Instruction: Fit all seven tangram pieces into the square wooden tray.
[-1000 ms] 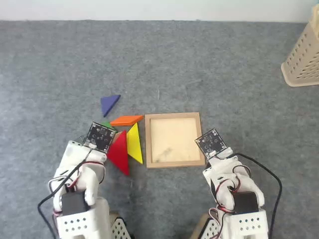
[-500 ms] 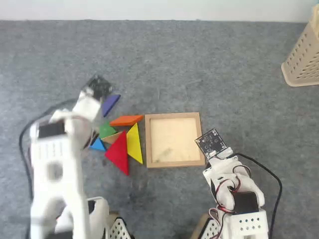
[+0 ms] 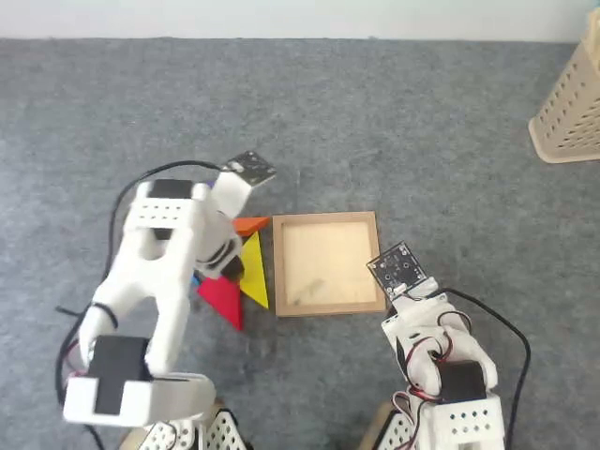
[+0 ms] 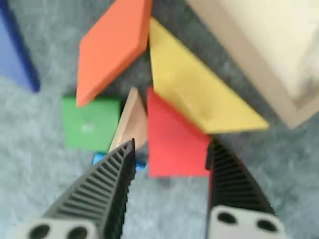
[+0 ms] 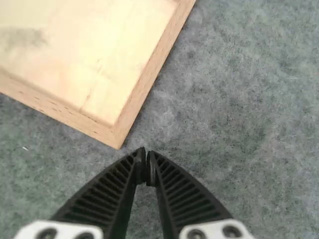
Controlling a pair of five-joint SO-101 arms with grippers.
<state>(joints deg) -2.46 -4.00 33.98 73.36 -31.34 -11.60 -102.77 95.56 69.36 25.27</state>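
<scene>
My left gripper [image 4: 171,149] is open and hangs just above the red triangle [image 4: 174,142], one finger on each side of it. Around that piece lie the yellow triangle [image 4: 199,94], orange parallelogram [image 4: 112,47], green square [image 4: 89,122], a tan triangle [image 4: 130,122], a small blue piece [image 4: 99,159] and a dark blue triangle [image 4: 15,50]. The square wooden tray [image 3: 277,262] holds nothing and lies just right of the pieces. In the high view the left arm [image 3: 169,234] covers part of the cluster. My right gripper [image 5: 146,167] is shut on nothing, over carpet off the tray's corner [image 5: 117,134].
Grey carpet covers the whole table. A cream slotted basket [image 3: 572,94] stands at the far right edge. The right arm [image 3: 436,356] sits folded near the front, close to the tray's near right corner.
The left arm has risen from its folded pose at the front and swung forward over the tangram pieces. The right arm and the pieces have not moved.
</scene>
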